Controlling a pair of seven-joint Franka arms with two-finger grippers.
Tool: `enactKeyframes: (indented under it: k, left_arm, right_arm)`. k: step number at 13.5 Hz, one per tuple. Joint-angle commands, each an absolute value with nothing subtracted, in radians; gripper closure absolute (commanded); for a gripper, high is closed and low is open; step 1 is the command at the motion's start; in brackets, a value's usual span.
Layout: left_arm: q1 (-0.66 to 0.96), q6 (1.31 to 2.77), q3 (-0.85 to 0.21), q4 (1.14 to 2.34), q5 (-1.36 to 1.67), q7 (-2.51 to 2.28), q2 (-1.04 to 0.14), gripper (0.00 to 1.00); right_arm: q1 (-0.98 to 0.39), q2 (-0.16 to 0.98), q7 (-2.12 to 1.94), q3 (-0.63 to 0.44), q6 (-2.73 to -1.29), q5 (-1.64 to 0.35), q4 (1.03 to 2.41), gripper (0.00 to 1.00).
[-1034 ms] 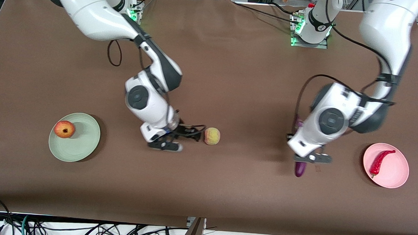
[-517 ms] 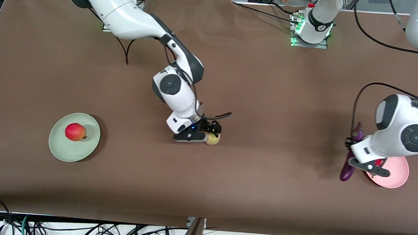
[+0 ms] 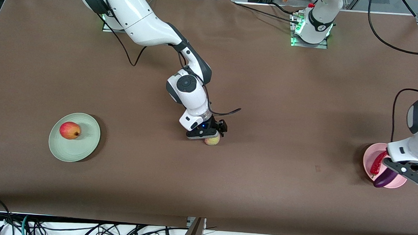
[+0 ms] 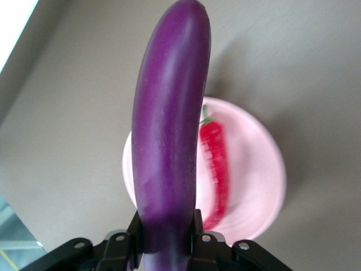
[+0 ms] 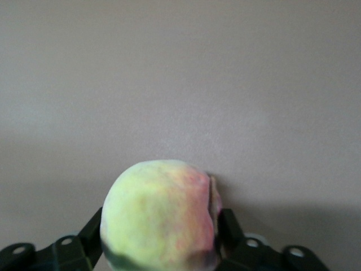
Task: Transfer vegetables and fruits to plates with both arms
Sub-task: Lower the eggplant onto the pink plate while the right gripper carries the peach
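Observation:
My left gripper (image 3: 404, 170) is shut on the purple eggplant (image 3: 384, 179) and holds it in the air over the pink plate (image 3: 393, 184). In the left wrist view the eggplant (image 4: 169, 135) stands between the fingers of the left gripper (image 4: 166, 240), above the plate (image 4: 254, 169). The red chili (image 3: 375, 164) lies on that plate and shows in the left wrist view too (image 4: 217, 166). My right gripper (image 3: 208, 134) is low over the yellowish-pink peach (image 3: 212, 141), which rests on the table. The right gripper (image 5: 161, 245) is open, a finger at each side of the peach (image 5: 161, 217).
The mint green plate (image 3: 82, 148) sits toward the right arm's end of the table with the red-orange apple (image 3: 69, 130) on it. The brown table (image 3: 283, 135) lies between the two plates. Cables hang below the table's front edge.
My left gripper has carried the eggplant over the pink plate. My right gripper has moved from beside the peach to around it. The apple has shifted slightly on its plate.

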State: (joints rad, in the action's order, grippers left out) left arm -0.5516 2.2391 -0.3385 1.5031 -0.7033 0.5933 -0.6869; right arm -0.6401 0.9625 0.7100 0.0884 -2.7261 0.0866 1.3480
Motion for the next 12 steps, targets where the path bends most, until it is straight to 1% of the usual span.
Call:
enactKeyframes:
  k: [1,3,4,5,6,7,9,10,11,12]
  left_arm:
    - [-0.557,2.340,-0.276,1.465,-0.721,0.702,-0.738,0.91]
    - [-0.557,2.352,-0.268,1.466,-0.712,0.707,-0.752,0.90]
    - [-0.563,2.352,-0.268,1.471,-0.710,0.707,-0.761,0.90]
    - [-0.578,2.353,-0.268,1.468,-0.718,0.709,-0.779,0.88]
    - [-0.589,2.355,-0.268,1.467,-0.712,0.709,-0.801,0.88]
    - [-0.589,2.359,-0.268,1.465,-0.709,0.709,-0.808,0.87]
    - [-0.589,2.375,-0.268,1.466,-0.707,0.706,-0.814,0.79]
    - [-0.589,2.376,-0.268,1.466,-0.707,0.706,-0.821,0.58]
    - [-0.589,2.376,-0.268,1.466,-0.707,0.706,-0.821,0.17]
    - [-0.589,2.375,-0.271,1.465,-0.706,0.707,-0.815,0.00]
  right_arm:
    - [-0.644,0.962,0.716,0.078,-2.737,0.091,1.339,0.94]
    - [-0.640,0.959,0.709,0.078,-2.735,0.094,1.339,0.99]
    - [-0.635,0.954,0.704,0.074,-2.732,0.094,1.339,0.99]
    - [-0.634,0.939,0.698,0.057,-2.726,0.094,1.339,0.99]
    - [-0.620,0.911,0.692,0.039,-2.679,0.094,1.339,0.99]
    - [-0.588,0.870,0.660,0.034,-2.590,0.094,1.339,0.99]
    - [-0.500,0.792,0.460,0.034,-2.391,0.080,1.361,0.99]
    - [-0.441,0.761,0.368,0.034,-2.299,0.078,1.371,1.00]
    - [-0.387,0.735,0.283,0.034,-2.210,0.078,1.373,1.00]
    - [-0.329,0.717,0.181,0.032,-2.125,0.078,1.373,1.00]
